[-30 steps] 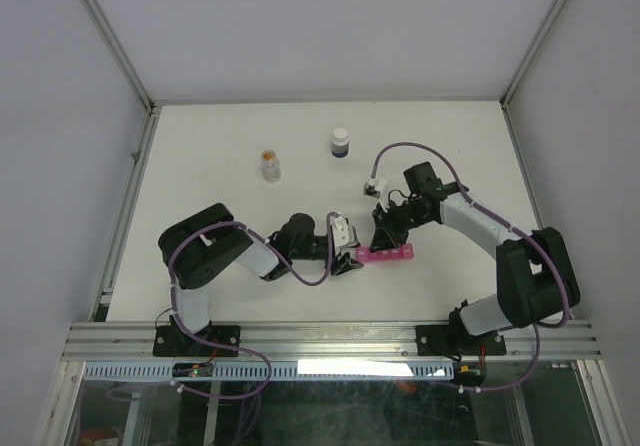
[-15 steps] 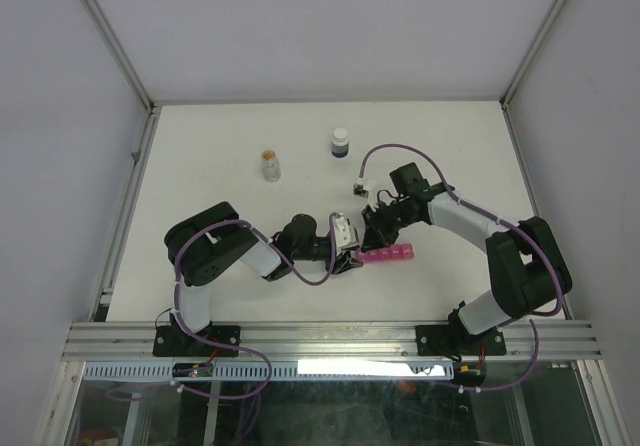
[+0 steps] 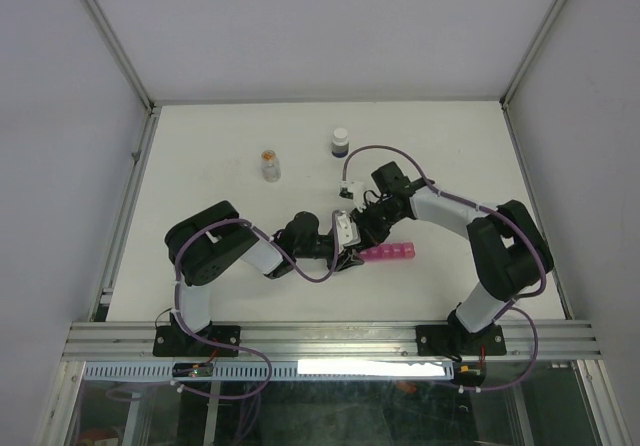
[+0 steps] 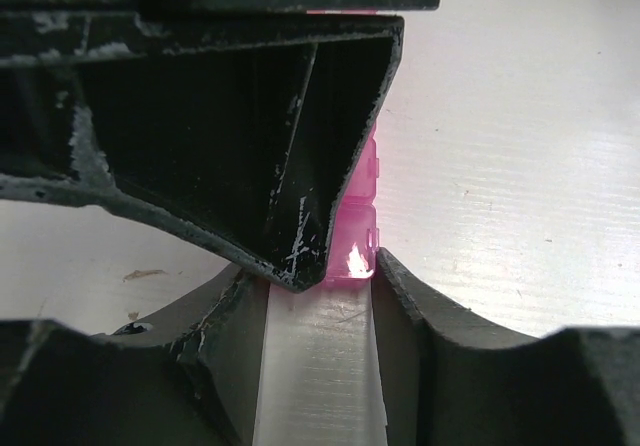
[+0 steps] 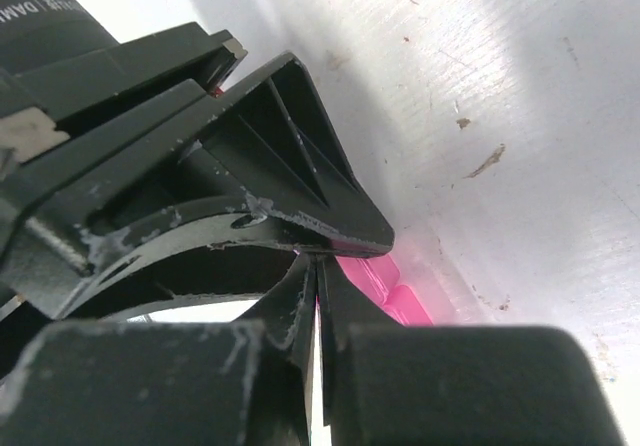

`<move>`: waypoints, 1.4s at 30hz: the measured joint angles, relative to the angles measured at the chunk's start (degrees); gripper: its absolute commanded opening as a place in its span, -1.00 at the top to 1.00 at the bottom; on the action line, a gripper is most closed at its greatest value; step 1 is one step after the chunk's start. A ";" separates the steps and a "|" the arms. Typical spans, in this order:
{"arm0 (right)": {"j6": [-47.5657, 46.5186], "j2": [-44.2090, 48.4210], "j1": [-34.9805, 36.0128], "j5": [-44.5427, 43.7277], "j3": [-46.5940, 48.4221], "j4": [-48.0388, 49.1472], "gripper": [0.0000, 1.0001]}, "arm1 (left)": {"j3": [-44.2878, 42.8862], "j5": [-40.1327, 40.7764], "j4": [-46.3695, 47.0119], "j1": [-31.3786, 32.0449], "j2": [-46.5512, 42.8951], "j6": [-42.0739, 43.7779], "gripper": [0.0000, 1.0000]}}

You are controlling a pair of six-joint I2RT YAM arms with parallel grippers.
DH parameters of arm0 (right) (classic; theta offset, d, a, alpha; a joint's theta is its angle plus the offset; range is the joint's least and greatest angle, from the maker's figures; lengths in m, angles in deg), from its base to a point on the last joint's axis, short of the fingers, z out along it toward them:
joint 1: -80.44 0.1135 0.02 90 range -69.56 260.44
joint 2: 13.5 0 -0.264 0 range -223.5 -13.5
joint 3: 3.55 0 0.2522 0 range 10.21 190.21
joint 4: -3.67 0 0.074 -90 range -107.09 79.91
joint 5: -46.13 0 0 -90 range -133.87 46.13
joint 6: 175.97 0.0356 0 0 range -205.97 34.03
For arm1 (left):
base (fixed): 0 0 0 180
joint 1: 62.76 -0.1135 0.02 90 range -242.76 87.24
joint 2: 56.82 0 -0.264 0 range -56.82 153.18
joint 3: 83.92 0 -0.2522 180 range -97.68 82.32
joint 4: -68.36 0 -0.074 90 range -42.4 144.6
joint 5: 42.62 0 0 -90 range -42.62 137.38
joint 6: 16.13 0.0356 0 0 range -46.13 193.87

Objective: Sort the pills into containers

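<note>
The pink pill organizer (image 3: 392,254) lies on the desk (image 3: 200,146), its left end gripped by the left tool (image 3: 348,257). The right tool (image 5: 318,266) is pinched shut there, maybe on a lid edge. The strip should be held firmly while the lid is lifted slowly. Farther back, the orange-capped vial (image 3: 269,166) and white-capped bottle (image 3: 341,144) stand well clear of the work.

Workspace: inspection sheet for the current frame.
Surface: white table, small specks near organizer.
Job's things: pink organizer lying flat near centre; no pills visible.
Clutter: orange-capped vial and white-capped bottle, upright, apart, far side.
Left end effector: appears clamped on organizer's left end.
Right end effector: shut, tips at that same end.
Cables: purple cables loop along both arms.
Surroundings: white walls; metal rail at near edge.
</note>
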 measured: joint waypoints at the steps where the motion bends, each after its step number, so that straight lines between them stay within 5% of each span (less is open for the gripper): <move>1: -0.33 0.07 -0.11 0.42 0.07 -0.20 1.00 | -0.02 0.00 0.00 0.00 0.02 0.00 0.17; 12: -5.70 5.70 -4.02 8.81 -0.11 -4.00 1.00 | -0.39 -0.07 -0.48 0.02 0.04 0.00 0.17; 25: -3.19 -0.59 -2.69 1.42 0.92 -4.17 1.00 | -0.94 -0.48 -0.55 -0.04 0.48 0.02 0.15; 28: -4.74 -0.28 -3.61 4.07 0.85 -4.98 0.89 | -1.16 -0.85 -0.61 -0.04 0.61 0.00 -0.05; 34: -8.35 4.24 -7.76 10.78 0.70 -8.07 0.61 | -0.92 -1.01 -0.11 -0.02 0.57 -1.60 -0.82; 42: -11.69 19.15 -17.11 14.16 -1.31 -9.27 0.20 | 6.08 2.54 2.99 -0.50 -8.13 -8.94 -0.98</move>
